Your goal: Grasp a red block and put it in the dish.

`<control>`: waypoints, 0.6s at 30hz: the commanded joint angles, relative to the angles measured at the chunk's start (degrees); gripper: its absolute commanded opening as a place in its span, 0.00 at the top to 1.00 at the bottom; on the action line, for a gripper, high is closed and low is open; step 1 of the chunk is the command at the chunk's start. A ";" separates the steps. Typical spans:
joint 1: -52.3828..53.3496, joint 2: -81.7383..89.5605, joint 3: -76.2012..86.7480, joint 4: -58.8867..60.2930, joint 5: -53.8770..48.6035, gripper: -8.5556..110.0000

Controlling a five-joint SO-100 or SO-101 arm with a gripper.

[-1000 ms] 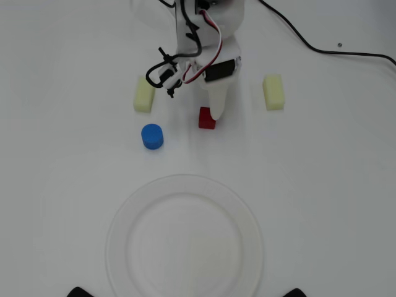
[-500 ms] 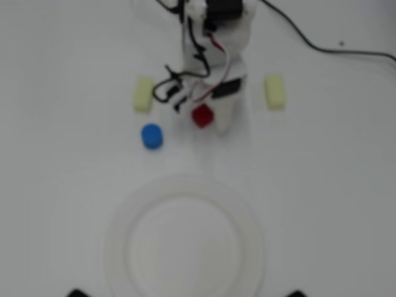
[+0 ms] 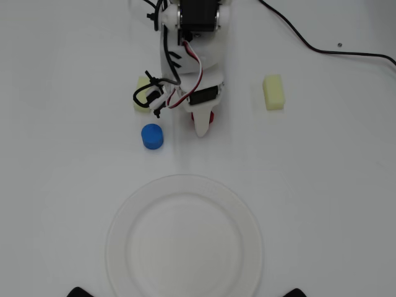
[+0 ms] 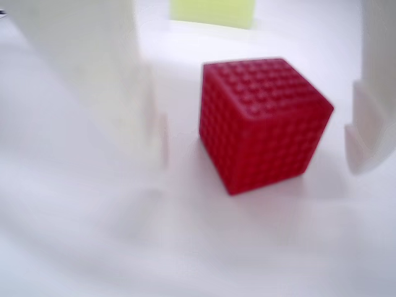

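The red block [image 4: 260, 120] sits on the white table [image 3: 334, 185] between the spread fingers of the gripper [image 4: 253, 154], untouched by either in the wrist view. From overhead it is now almost hidden under the arm, having been plainly visible a second ago. The blue cylinder [image 3: 152, 136] lies just left; the dish [image 3: 184, 241] waits, well apart, nearer the camera.

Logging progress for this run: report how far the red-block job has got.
Done: the hand is open and straddles the red block, a gap showing on each side in the wrist view. In hand: closing on it; the block sits on the table, ungrasped. Left: grasp, lift and carry it to the dish, which is empty.
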 commanded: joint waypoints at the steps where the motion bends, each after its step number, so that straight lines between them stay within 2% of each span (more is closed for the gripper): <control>1: 0.18 0.18 -1.58 -0.26 -0.53 0.75; 9: -3.78 -0.18 -1.49 -0.26 0.70 0.78; 12: -4.39 -0.26 -1.49 -0.62 0.53 0.91; 18: -4.13 0.70 -1.58 -0.35 -0.35 0.93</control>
